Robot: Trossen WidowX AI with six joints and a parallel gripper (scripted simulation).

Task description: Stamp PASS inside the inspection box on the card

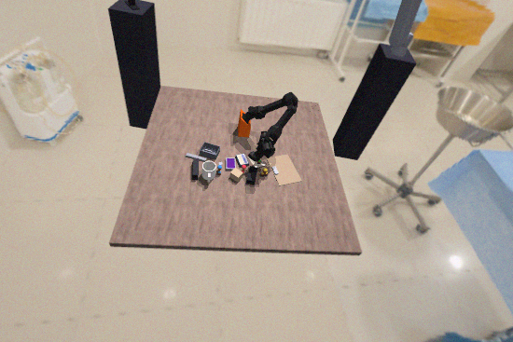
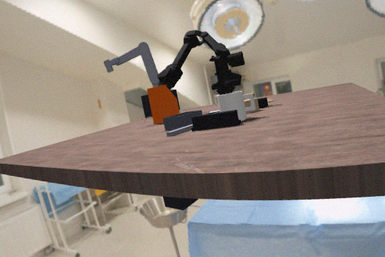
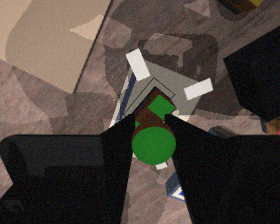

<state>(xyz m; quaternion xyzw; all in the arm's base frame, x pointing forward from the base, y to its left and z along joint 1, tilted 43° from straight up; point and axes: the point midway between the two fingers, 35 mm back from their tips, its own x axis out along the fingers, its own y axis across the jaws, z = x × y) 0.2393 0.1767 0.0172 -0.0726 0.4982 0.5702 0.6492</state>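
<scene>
My gripper (image 3: pixel 149 119) (image 1: pixel 257 158) is shut on a stamp with a round green knob (image 3: pixel 154 145), a brown body and a green mark on its base. The stamp stands over the grey card (image 3: pixel 186 104), inside or just above the thin box outline (image 3: pixel 165 86). Whether its base touches the card cannot be told. White strips (image 3: pixel 137 64) (image 3: pixel 198 89) lie at the card's corners. The stamp hides most of the box, so no print can be seen. A purple pad (image 1: pixel 230 163) in a dark frame lies to the left in the top view. In the exterior view the mug hides the fingertips.
A tan sheet (image 1: pixel 288 171) (image 3: pixel 45 45) lies beside the card. A black object (image 1: pixel 252 175) (image 3: pixel 260 75), a wooden block (image 1: pixel 236 175) and a blue-and-white item (image 1: pixel 242 159) (image 3: pixel 176 190) are close by. Farther off are a mug (image 1: pixel 209 171) (image 2: pixel 231 104), a dark tray (image 1: pixel 210 150) and an orange holder (image 1: pixel 243 127) (image 2: pixel 162 106).
</scene>
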